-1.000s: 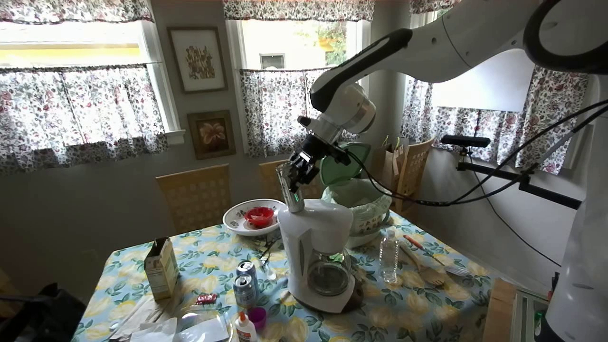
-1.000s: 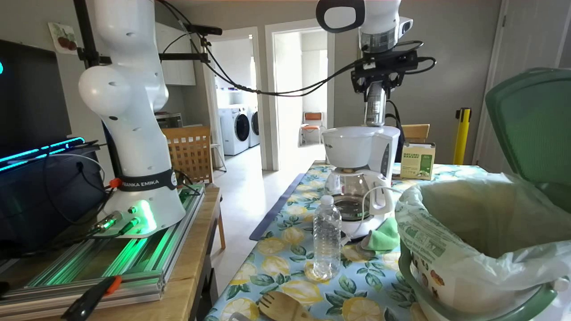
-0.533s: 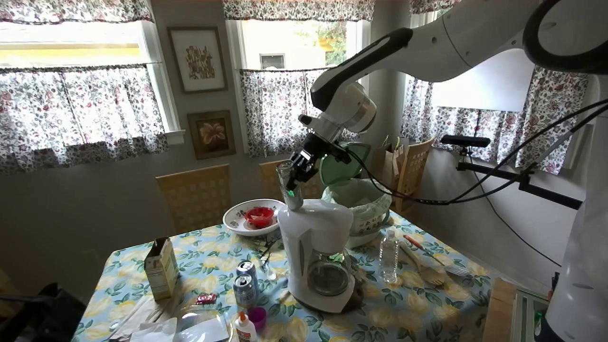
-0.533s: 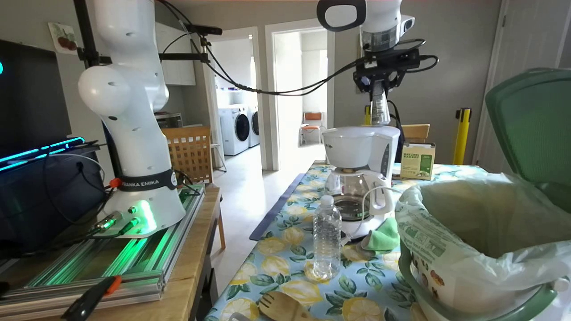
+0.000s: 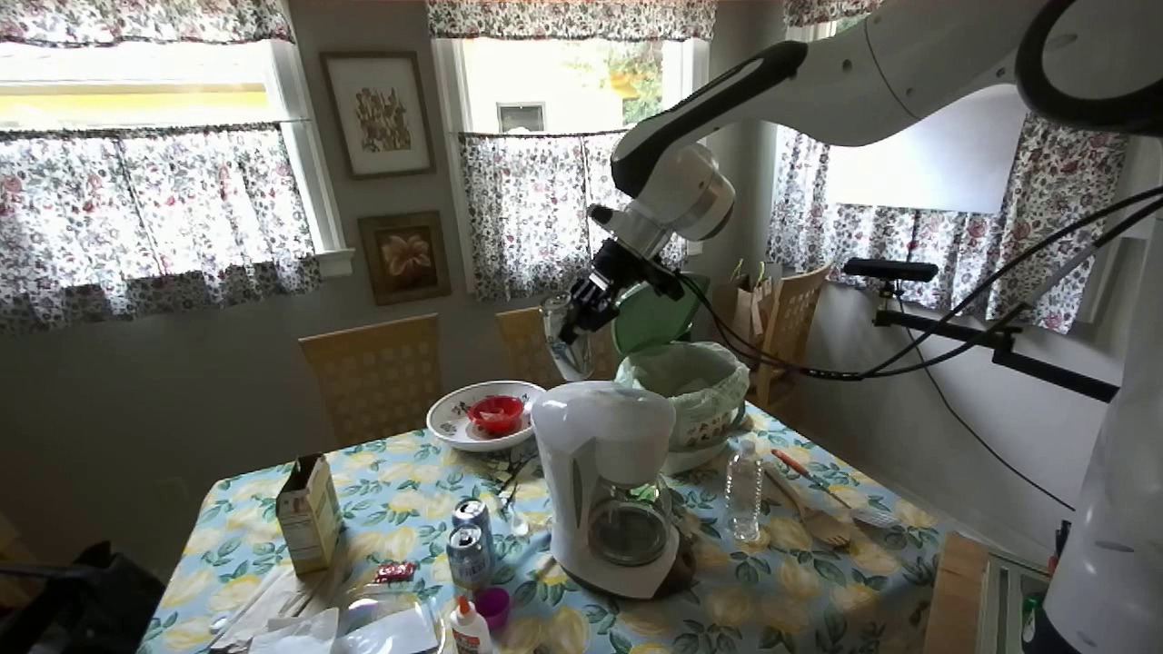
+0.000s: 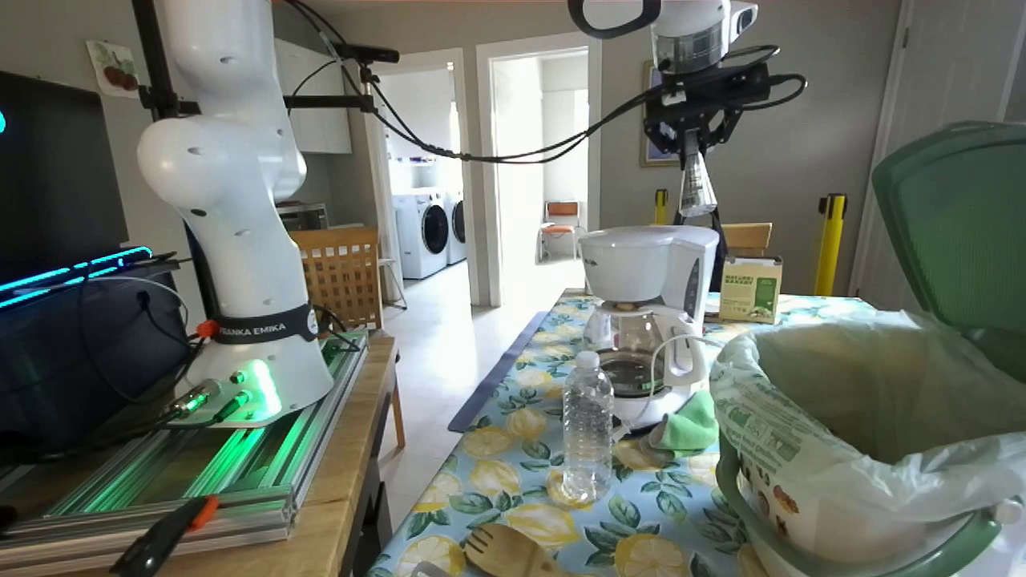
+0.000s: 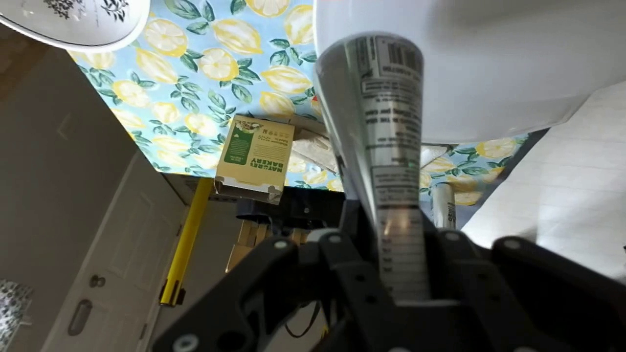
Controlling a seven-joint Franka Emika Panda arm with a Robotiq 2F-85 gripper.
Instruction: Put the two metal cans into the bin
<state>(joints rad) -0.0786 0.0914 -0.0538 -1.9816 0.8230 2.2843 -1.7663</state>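
Note:
My gripper is shut on a silvery labelled cylinder, above the coffee maker. In the wrist view the cylinder is narrower between the fingers and flares towards its free end. The two metal cans stand close together on the table in an exterior view, a front can and a rear can. One can shows in the wrist view; the other is hidden there. The bin stands behind the coffee maker, its green lid open, lined with a pale bag.
The white coffee maker stands between the cans and the bin. A white bowl holds a red one. A clear bottle, a wooden spatula, a box, a glue bottle and a purple cup are on the table.
My gripper has lifted the silvery cylinder up from the coffee maker's top and moved to the right in both exterior views. The cylinder tilts more and now looks tapered.

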